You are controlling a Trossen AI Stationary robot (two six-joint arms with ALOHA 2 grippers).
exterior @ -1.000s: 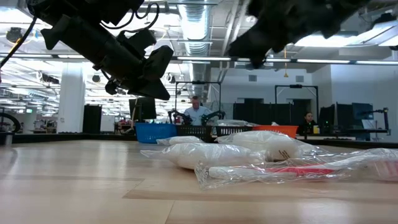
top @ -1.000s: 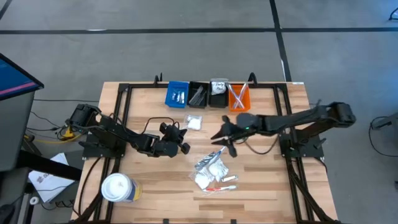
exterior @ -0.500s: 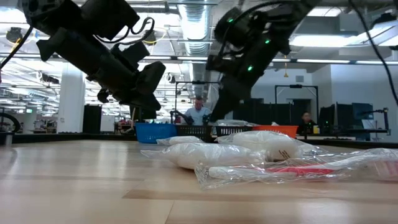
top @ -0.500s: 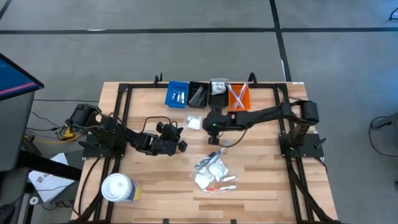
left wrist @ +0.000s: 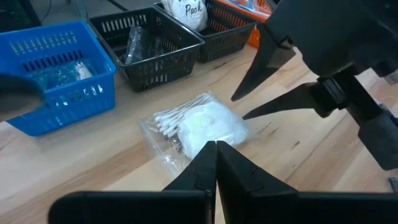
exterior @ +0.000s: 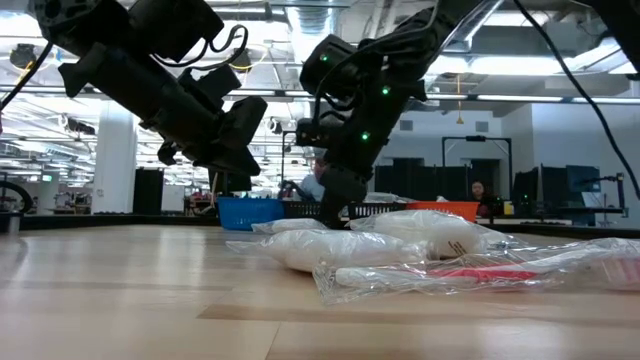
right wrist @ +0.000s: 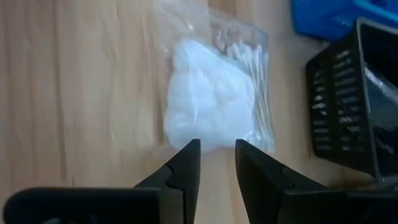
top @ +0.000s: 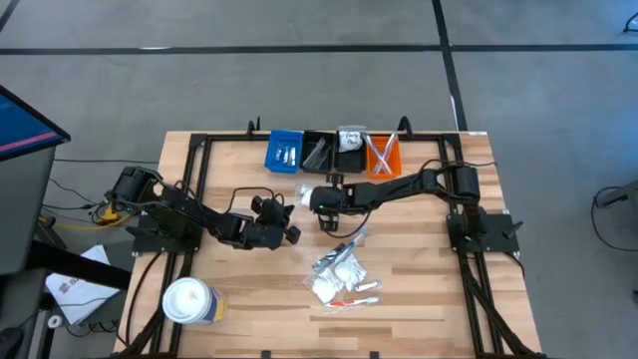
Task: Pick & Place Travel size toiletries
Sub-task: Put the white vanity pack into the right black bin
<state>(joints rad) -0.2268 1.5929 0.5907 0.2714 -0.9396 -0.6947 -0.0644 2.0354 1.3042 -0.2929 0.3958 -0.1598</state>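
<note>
High view: the right gripper has shifted a little left and toward the bins near the desk's middle since a second ago, and now sits beside the loose sachet of cotton swabs below the blue bin. The left gripper stays near the desk's middle left, almost unmoved. The pile of sachets lies as before, with the white tub at the near left corner.

Low view: the right gripper now hangs low behind the pile, where earlier it was high.

Left wrist view: the left gripper's fingers are pressed together, empty, pointing at the sachet; the right gripper stands with fingers parted just beside it.

Right wrist view: the right gripper's fingers are narrowly apart, holding nothing, just short of the sachet.
</note>
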